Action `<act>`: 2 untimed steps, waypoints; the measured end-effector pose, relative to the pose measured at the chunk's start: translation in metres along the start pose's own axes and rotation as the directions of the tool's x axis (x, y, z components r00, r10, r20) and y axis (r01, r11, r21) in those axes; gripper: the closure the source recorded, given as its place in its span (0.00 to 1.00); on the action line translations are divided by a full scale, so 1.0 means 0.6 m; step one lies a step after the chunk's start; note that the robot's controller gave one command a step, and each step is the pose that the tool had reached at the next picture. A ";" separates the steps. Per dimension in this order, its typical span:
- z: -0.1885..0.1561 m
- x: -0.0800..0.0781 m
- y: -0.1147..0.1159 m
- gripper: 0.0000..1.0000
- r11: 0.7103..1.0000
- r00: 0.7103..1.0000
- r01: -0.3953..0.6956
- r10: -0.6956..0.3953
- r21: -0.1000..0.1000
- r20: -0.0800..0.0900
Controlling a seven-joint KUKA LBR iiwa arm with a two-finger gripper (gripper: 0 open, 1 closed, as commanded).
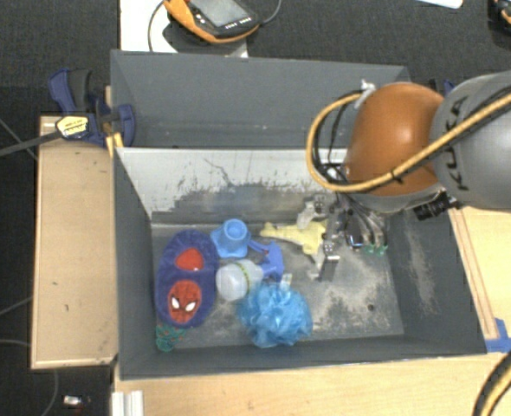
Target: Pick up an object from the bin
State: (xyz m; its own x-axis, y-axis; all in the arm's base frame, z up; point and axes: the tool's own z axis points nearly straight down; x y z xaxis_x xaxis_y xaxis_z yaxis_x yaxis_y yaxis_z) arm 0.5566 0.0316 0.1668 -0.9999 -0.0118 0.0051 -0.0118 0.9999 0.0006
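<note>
Plainly nothing is picked yet. Seen from the camera above, my gripper [328, 260] hangs low over the floor of the bin [368, 297], just right of a pale yellow toy [288, 235] that lies toward the far wall, and nothing shows clamped in it. Whether it stands apart or together I cannot tell, because the orange wrist cover [394, 137] and its cables hide much of it. The yellow toy is the nearest thing, close beside me or perhaps touching. Left of it sit a blue round cup-like piece [232, 237] and a whitish bottle [233, 281]. Nearer lies a blue mesh sponge [275, 315], and at the far left a blue slipper with a red spider-mask face [184, 286]. All of the task is left, I judge: settle over one thing, close, lift. The floor to my right and on the near side is bare, so I can shift there freely. The far wall rises just behind the yellow toy, and I would mind that edge on any approach.
</note>
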 end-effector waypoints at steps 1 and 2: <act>-0.008 -0.003 0.000 0.00 1.000 1.000 -0.001 0.001 0.000 0.008; 0.078 -0.028 -0.043 0.00 0.993 0.993 -0.118 0.118 -0.002 0.012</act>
State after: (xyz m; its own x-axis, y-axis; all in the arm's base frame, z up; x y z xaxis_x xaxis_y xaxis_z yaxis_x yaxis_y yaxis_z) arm 0.5736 0.0061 0.1197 -0.9943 0.1062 -0.0068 0.1062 0.9943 0.0018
